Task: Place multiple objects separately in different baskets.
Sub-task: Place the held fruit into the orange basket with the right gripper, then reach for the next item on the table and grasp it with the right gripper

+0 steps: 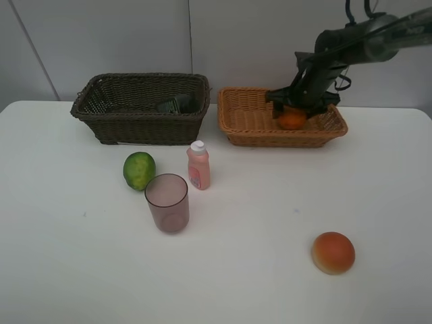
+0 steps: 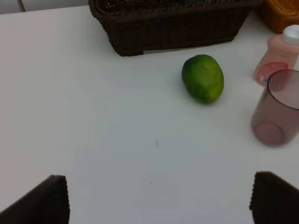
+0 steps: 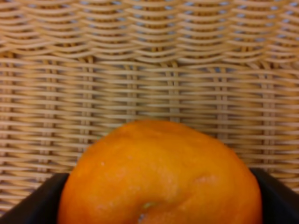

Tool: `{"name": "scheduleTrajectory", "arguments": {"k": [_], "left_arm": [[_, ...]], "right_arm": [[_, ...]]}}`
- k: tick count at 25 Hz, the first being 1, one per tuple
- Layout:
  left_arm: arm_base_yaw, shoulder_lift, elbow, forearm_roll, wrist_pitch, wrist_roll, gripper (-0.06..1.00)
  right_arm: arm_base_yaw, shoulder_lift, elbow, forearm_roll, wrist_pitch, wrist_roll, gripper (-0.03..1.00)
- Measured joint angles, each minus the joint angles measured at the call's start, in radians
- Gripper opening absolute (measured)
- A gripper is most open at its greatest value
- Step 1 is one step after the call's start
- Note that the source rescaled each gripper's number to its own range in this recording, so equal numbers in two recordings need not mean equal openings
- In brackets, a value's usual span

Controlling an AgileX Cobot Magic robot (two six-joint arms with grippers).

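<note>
My right gripper (image 1: 294,113) is shut on the orange (image 1: 292,121) inside the light tan basket (image 1: 283,139). In the right wrist view the orange (image 3: 159,172) fills the space between both dark fingers (image 3: 32,200), over the woven basket wall (image 3: 149,60). My left gripper (image 2: 159,200) stands open above bare table, its fingers (image 2: 46,200) wide apart; the green round fruit (image 2: 202,78) lies ahead of it. The dark brown basket (image 1: 142,125) holds the dark green bottle (image 1: 177,104).
On the white table stand the pink bottle (image 1: 198,165) and the mauve cup (image 1: 167,202), close beside the green fruit (image 1: 139,170). The peach-like fruit (image 1: 333,252) lies alone at the front right. The right arm reaches in from the upper right.
</note>
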Motion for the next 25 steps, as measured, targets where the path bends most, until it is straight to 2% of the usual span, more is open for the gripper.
{"name": "scheduleTrajectory", "arguments": {"k": [3,7,9,13,17,20,25], "left_arm": [[0.000,0.000,0.000,0.000,0.000,0.000,1.00],[0.000,0.000,0.000,0.000,0.000,0.000,1.00],[0.000,0.000,0.000,0.000,0.000,0.000,1.00],[0.000,0.000,0.000,0.000,0.000,0.000,1.00],[0.000,0.000,0.000,0.000,0.000,0.000,1.00],[0.000,0.000,0.000,0.000,0.000,0.000,1.00],[0.000,0.000,0.000,0.000,0.000,0.000,1.00]], "right_arm": [[0.000,0.001,-0.001,-0.001,-0.002,0.000,0.68],[0.000,0.001,-0.005,-0.001,-0.001,0.000,0.81],[0.000,0.000,-0.006,-0.001,0.000,0.000,0.85],[0.000,-0.030,-0.006,-0.001,0.029,0.000,0.86],[0.005,-0.110,0.005,-0.019,0.131,0.000,0.87],[0.016,-0.196,0.075,-0.032,0.187,0.000,0.87],[0.037,-0.369,0.298,-0.021,0.214,0.003,0.87]]}}
